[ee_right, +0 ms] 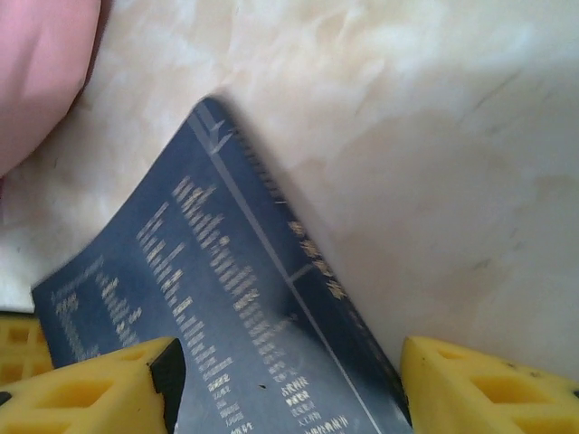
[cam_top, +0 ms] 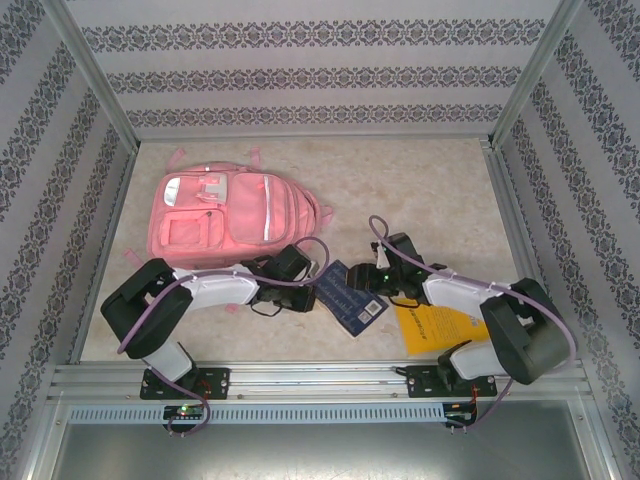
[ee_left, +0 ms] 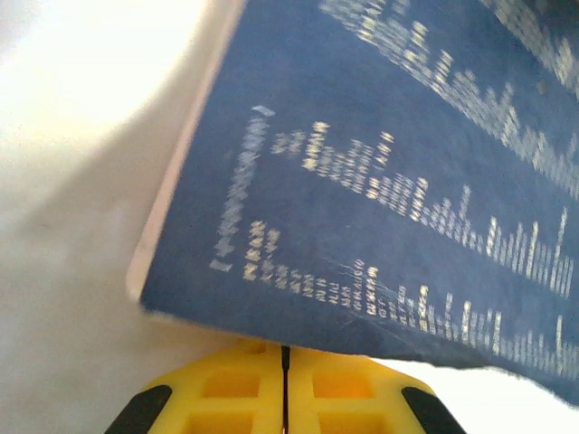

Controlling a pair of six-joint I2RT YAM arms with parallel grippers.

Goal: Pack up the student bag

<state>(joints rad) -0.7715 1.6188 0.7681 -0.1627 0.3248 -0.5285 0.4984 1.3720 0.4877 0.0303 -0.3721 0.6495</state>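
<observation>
The student bag [cam_top: 230, 215] lies flat at the back left of the table, pink with pale trim, and its edge [ee_right: 41, 72] shows in the right wrist view. A dark blue book [cam_top: 350, 298] with pale print lies tilted between both arms. My left gripper [cam_top: 316, 288] is shut, its yellow fingers pressed together [ee_left: 285, 351], with their tips hidden under the book's near edge [ee_left: 380, 181]. My right gripper [cam_top: 366, 284] is open over the book's other end [ee_right: 208, 298]. One of its fingers is over the cover and the other is beside the spine [ee_right: 288, 362].
A yellow booklet [cam_top: 430, 325] lies on the table partly under the right arm. Metal frame rails and patterned walls close in the table [cam_top: 420, 190] on three sides. The aluminium base rail [cam_top: 320, 380] runs along the near edge.
</observation>
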